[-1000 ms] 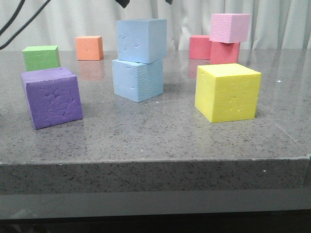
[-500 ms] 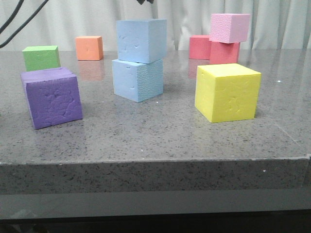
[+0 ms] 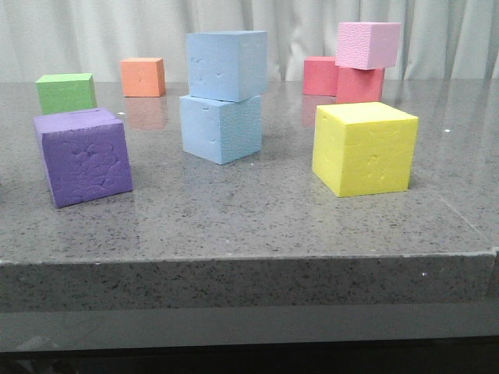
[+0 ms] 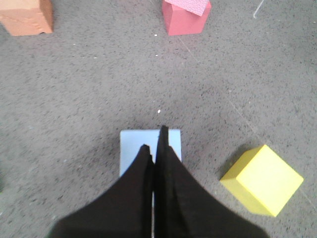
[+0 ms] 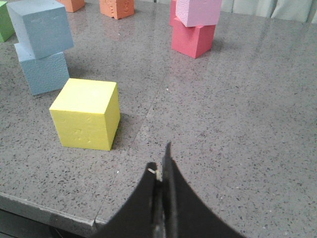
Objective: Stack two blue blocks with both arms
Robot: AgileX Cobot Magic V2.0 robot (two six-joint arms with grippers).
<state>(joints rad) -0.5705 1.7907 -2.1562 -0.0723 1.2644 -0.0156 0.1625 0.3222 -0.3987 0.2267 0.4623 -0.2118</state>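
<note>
**Stack's up, both grippers empty**

The upper blue block [image 3: 226, 65] sits on the lower blue block [image 3: 221, 127], twisted a bit but resting flat, mid-table between the purple cube [image 3: 83, 157] and yellow cube [image 3: 364, 148]. Left gripper [image 4: 157, 148] hangs above the stack, fingers pressed together, holding nothing. Right gripper [image 5: 163, 171] is likewise closed and empty, beside the yellow cube. Looks finished to me; next is just parking the arms.

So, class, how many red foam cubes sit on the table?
2: both at the far right, one red foam cube under the pink foam cube, the other red cube beside it. Others may be hidden.
</note>
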